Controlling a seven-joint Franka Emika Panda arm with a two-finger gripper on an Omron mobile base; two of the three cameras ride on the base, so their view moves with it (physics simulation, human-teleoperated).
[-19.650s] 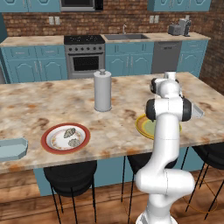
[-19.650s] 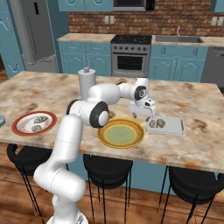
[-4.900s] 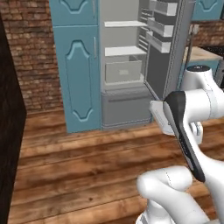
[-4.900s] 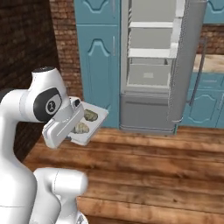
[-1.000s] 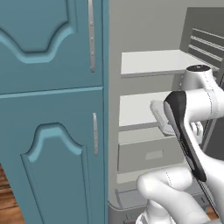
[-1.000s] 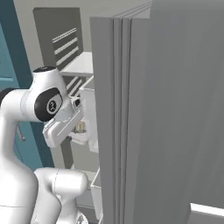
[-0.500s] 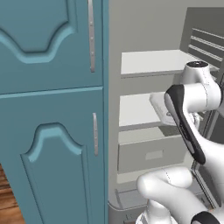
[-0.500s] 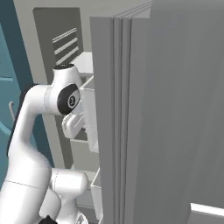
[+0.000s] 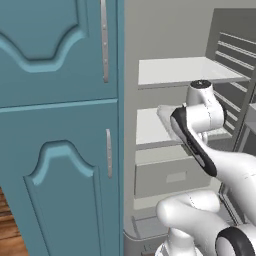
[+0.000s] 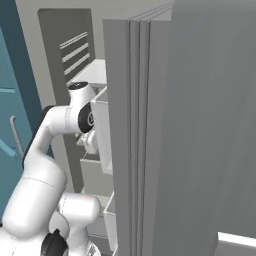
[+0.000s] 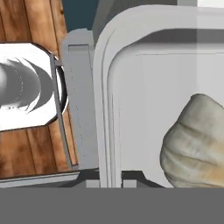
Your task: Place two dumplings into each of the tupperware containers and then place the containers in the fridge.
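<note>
**Reporter:** Where did the container stand in relation to the fridge?

**Arm:** I held the whitish tupperware container at the fridge's open front, level with its middle shelf and above the drawer. My gripper was clamped on the container's rim. One dumpling lay inside, on the bottom close to my fingers; a second I could not make out.

**Reporter:** And what did the job call for then?

**Arm:** As I judged it, a level carry. Held by one edge, the tray would sag and tip the dumpling out if I rolled my wrist. I reckoned I should slide it flat over the shelf, well inside the fridge's front edge, lower it until the base rested, and only then let my jaws part.
</note>
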